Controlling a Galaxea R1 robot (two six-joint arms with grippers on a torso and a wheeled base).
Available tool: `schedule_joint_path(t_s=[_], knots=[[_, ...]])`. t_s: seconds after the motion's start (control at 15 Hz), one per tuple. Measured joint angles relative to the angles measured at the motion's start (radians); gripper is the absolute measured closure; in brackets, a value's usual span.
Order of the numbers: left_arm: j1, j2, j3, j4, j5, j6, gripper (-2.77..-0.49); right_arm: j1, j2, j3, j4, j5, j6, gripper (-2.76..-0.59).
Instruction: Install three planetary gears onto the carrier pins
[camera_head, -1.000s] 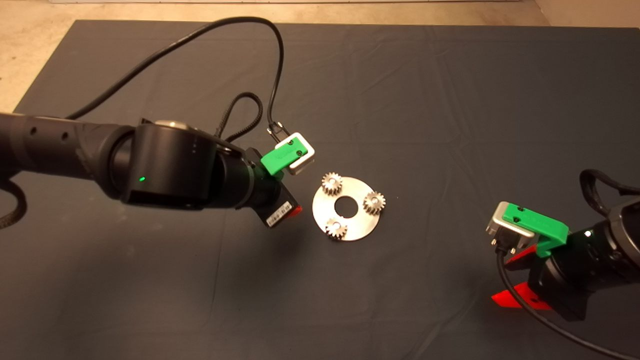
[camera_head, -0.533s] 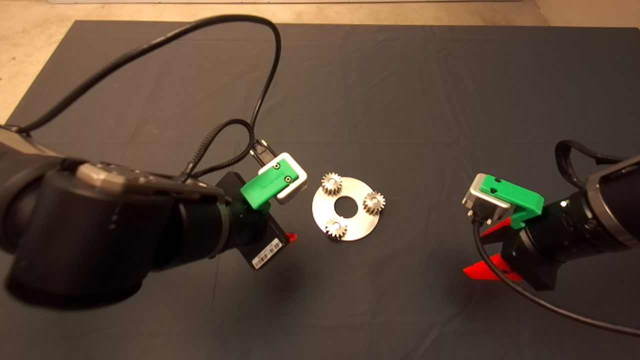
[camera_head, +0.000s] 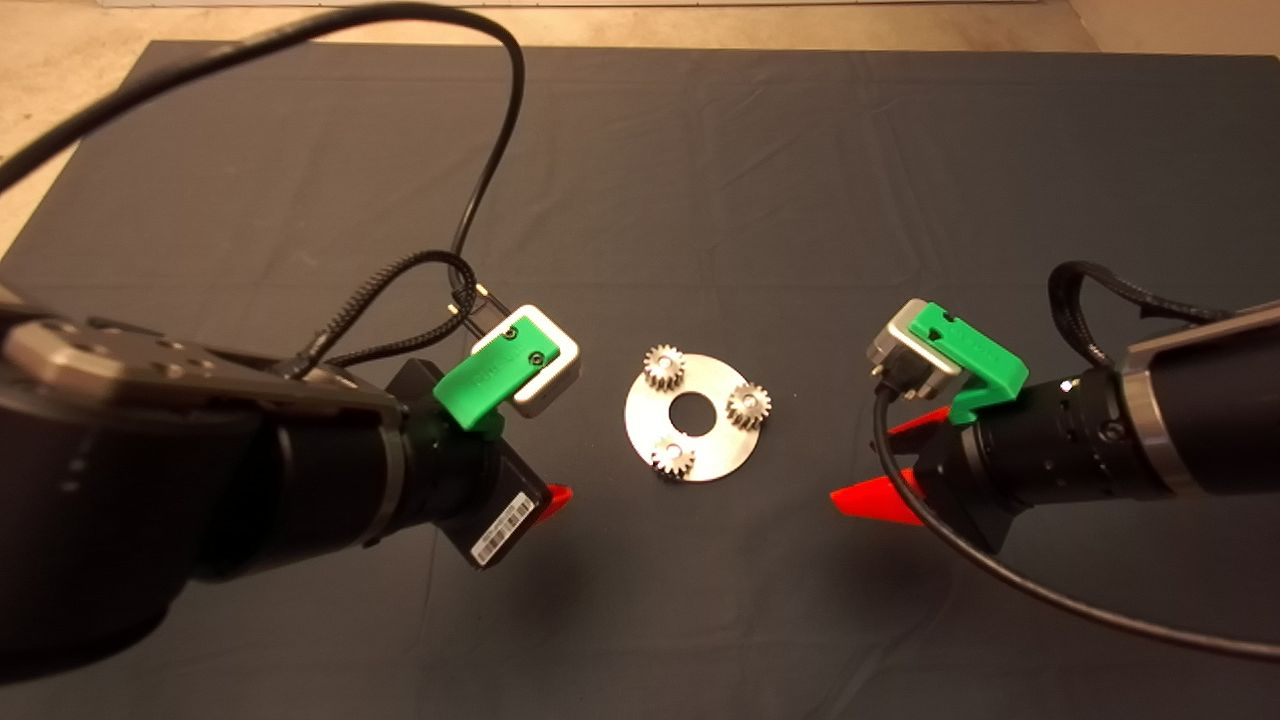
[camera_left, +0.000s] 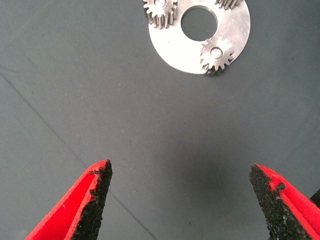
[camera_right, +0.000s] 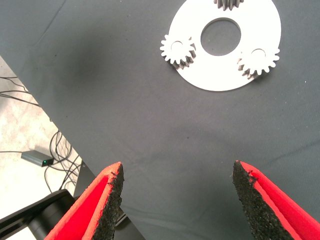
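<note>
The shiny round disc (camera_head: 722, 440) lies mid-mat. Three planetary gears sit on it, one on each carrier pin: one far (camera_head: 663, 366), one right (camera_head: 748, 403), one near (camera_head: 673, 457). A pin end shows in each gear's hole. My left gripper (camera_head: 558, 448) is open and empty, just left of the disc. My right gripper (camera_head: 862, 463) is open and empty, right of the disc. The left wrist view shows the disc (camera_left: 175, 52) and gears (camera_left: 216, 55) beyond its open gripper (camera_left: 182, 192). The right wrist view shows the disc (camera_right: 215, 75) and gears (camera_right: 177, 50) beyond its open gripper (camera_right: 177, 187).
The left arm's black cable (camera_head: 490, 150) loops over the far left of the mat. Beige floor (camera_head: 60, 90) borders the mat at the far left. The right wrist view shows the mat's edge with cables and a small black box (camera_right: 37, 157) on the floor.
The left arm has pulled back to the left and nearer, away from the disc. The right arm has moved in from the lower right toward the disc. The gears have not moved.
</note>
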Motion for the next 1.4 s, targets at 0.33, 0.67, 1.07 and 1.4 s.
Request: schedule_joint_path(t_s=[0.33, 0.67, 1.07, 1.4], knots=[[0.0, 0.0, 0.001, -0.002, 0.0, 0.0, -1.91, 0.0, 0.001, 0.0, -0.02, 0.002, 0.007, -1.61], [0.0, 0.0, 0.008, -0.019, 0.0, -0.056, -1.91, 0.0, 0.002, 0.021, -0.029, 0.064, 0.101, -1.61], [0.0, 0.008, 0.019, -0.077, 0.0, -0.101, -1.91, -0.056, 0.008, 0.029, -0.03, 0.038, 0.103, -1.61], [0.0, 0.008, 0.021, -0.162, 0.0, -0.103, -1.91, -0.135, 0.034, 0.038, -0.028, 0.031, 0.105, -1.61]])
